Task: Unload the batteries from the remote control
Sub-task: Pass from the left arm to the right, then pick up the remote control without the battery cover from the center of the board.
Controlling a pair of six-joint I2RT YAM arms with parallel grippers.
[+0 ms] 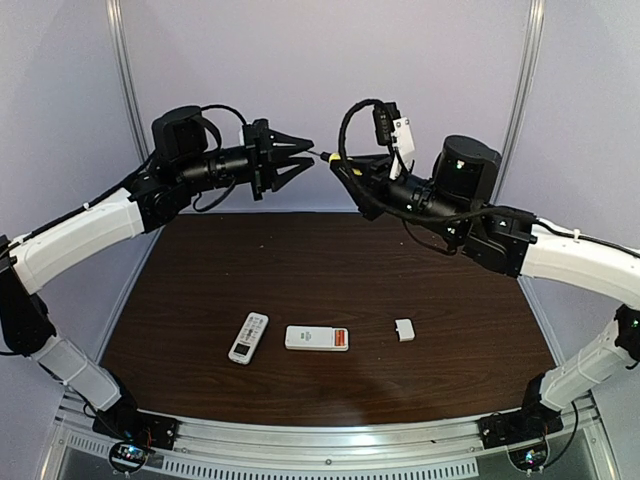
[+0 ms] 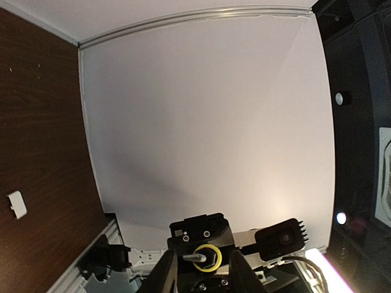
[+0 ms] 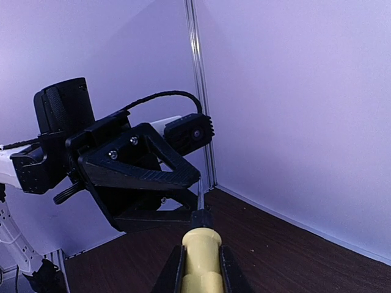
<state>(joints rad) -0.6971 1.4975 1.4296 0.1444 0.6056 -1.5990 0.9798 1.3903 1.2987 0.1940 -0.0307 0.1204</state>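
Note:
The remote control (image 1: 310, 338) lies face down mid-table with its compartment open, showing the orange-red batteries (image 1: 341, 339). Both arms are raised high above the table's back edge, far from it. My right gripper (image 1: 347, 166) (image 3: 201, 251) is shut on a yellow-handled screwdriver (image 1: 330, 158) (image 3: 201, 241). The screwdriver's metal shaft (image 2: 195, 257) points into my left gripper (image 1: 308, 154) (image 2: 202, 262). That gripper's black fingers (image 2: 165, 274) stand apart on either side of the shaft without touching it.
A second white remote (image 1: 248, 338) lies face up just left of the first. A small white cover (image 1: 405, 330) (image 2: 17, 204) rests on the dark wood table (image 1: 300, 270) to the right. Pale walls and metal posts enclose the back.

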